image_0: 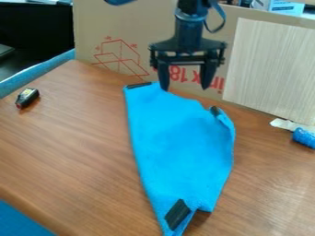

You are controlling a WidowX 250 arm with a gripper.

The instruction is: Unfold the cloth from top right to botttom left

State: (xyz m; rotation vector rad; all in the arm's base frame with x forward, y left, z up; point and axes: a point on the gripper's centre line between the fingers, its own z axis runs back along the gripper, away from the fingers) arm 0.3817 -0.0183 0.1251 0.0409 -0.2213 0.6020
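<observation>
- Gripper: fingers spread wide, nothing between them; it hangs over the far edge of the cloth. Contact with the cloth cannot be determined.
- Cloth: lies on the table, long and tapering toward the view's bottom edge; right edge folded up. Black patches noted at far-left corner, upper right and lower tip.
- Clearance: bare wood runs along both long sides of the cloth; the cardboard stands close behind its far edge.
- Left: small black object, well apart from the cloth, near the table's edge.
- Right: pale panel upright against the cardboard; blue item beside a white strip.
- Room: blue material borders the table at left.
</observation>
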